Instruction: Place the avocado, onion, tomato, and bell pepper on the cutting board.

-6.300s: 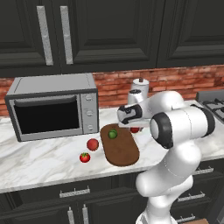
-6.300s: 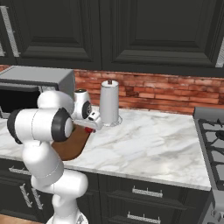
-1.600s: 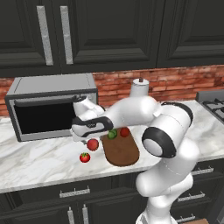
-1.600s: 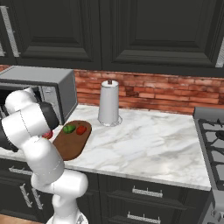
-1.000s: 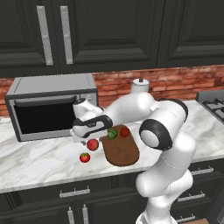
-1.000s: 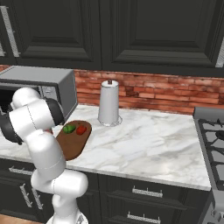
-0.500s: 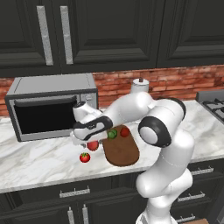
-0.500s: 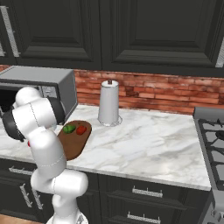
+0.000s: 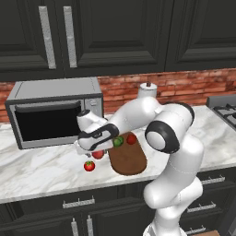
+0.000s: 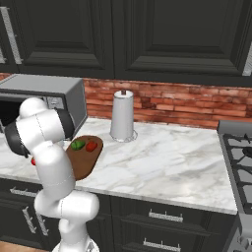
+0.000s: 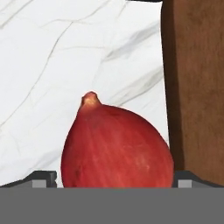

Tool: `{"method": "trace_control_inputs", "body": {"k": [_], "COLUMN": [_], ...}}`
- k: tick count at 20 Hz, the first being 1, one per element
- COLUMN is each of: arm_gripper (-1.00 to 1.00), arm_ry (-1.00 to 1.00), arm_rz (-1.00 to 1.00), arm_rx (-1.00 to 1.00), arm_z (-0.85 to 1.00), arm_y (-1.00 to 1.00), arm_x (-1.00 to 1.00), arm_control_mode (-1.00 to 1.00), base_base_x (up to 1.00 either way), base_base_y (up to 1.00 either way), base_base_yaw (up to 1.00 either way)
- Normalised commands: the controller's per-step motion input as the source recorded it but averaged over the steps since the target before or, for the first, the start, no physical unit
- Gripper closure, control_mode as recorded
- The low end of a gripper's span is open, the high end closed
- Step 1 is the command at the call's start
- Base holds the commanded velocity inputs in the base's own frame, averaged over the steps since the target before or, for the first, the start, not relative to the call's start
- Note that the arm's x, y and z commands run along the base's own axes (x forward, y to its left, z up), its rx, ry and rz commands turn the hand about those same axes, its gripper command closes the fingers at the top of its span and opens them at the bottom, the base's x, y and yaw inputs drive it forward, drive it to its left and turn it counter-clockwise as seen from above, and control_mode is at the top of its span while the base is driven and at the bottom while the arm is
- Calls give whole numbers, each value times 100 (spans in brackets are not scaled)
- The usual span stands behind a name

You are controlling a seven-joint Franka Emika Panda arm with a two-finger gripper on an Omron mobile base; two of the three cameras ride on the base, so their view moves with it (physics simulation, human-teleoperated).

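Between the fingers (image 11: 43, 178), spread wide and holding nothing, sits the onion (image 11: 116, 146), a red bulb resting on the marble tabletop (image 11: 52, 57) just beside the cutting board (image 11: 194, 87). Its pointed tip aims away from the hand, long axis running tip to base. Closing squarely across its widest part should give the firmest hold.

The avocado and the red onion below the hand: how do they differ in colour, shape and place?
The avocado is green; the onion is red. The avocado looks like a round ball; the onion narrows to a small tip. The avocado lies on the cutting board; the onion sits on the marble counter beside it. Both are small produce.
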Motion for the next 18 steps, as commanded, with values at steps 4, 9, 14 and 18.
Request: {"method": "trace_control_inputs", "body": {"k": [4, 9, 14, 18], "arm_gripper": [100, 100, 100, 100], "arm_ry": [-2, -6, -23, -11], "arm_rz": [1, 4, 0, -2], "arm_rx": [0, 1, 0, 0], "arm_z": [-8, -3, 38, 50], "arm_y": [0, -8, -12, -13], "arm_x": [4, 2, -26, -46], "arm_control_mode": [-100, -100, -100, -100], "base_base_x": [0, 0, 0, 0], "base_base_y": [0, 0, 0, 0], "base_base_yaw": [0, 0, 0, 0]}}
